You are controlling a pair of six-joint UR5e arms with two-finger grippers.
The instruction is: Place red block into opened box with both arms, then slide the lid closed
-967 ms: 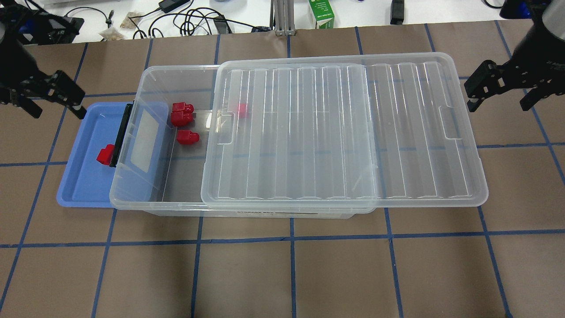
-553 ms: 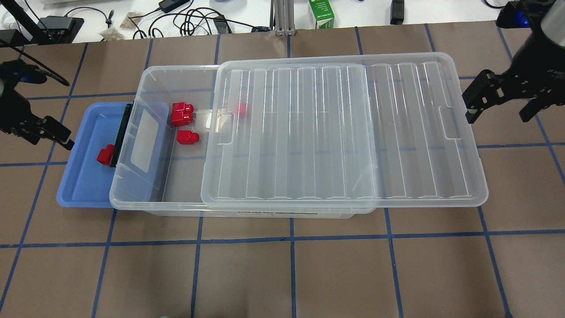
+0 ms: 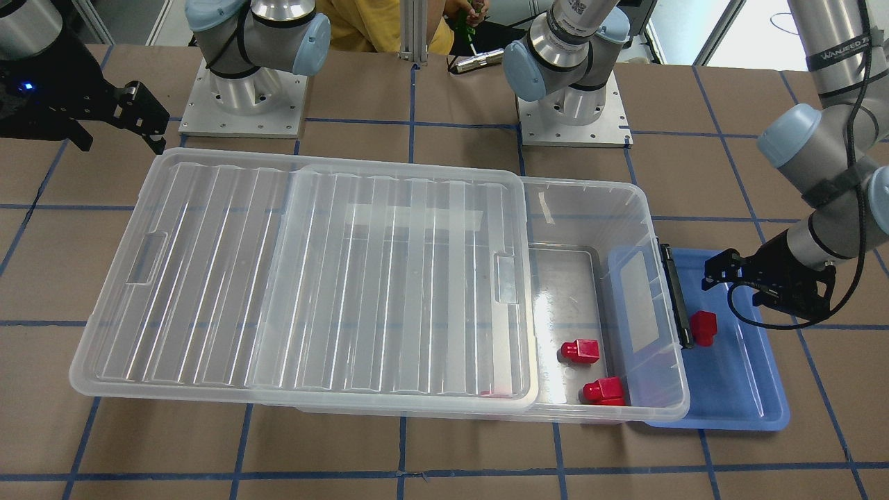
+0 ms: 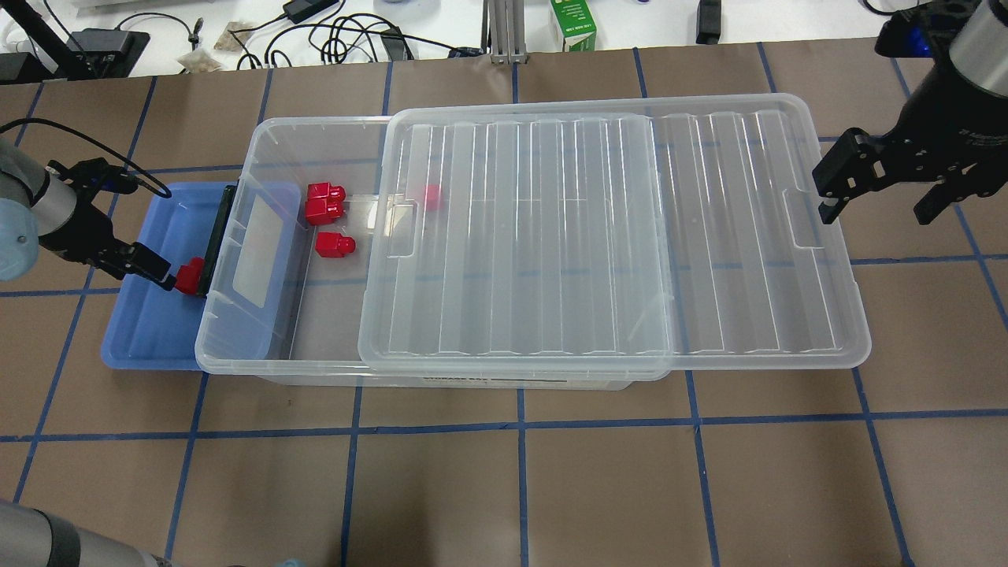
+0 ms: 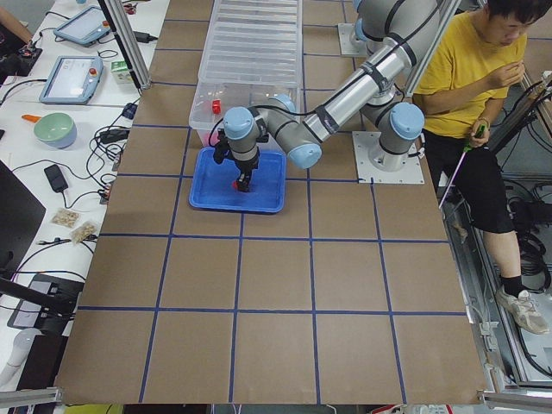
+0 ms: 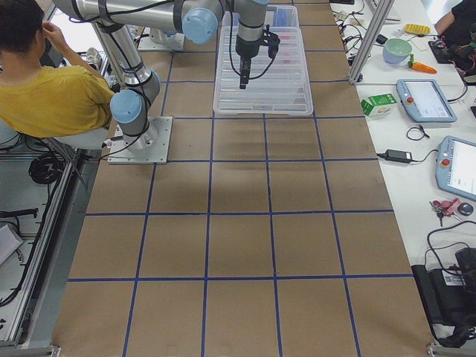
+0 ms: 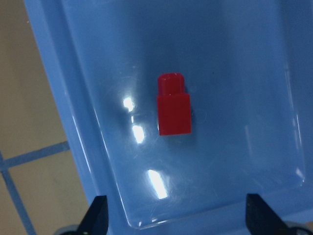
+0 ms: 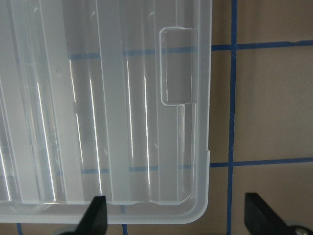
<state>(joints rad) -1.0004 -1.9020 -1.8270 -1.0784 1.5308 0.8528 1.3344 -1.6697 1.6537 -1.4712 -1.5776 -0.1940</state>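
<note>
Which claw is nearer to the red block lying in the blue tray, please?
Left. The left claw hovers open above the blue tray, just beside the red block; the right claw hangs at the far short end of the lid, across the whole box.

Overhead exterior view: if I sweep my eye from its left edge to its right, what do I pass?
Left gripper, jaws open → red block on the blue tray → black latch bar → loose red blocks in the box → lid → right gripper, jaws open.
</note>
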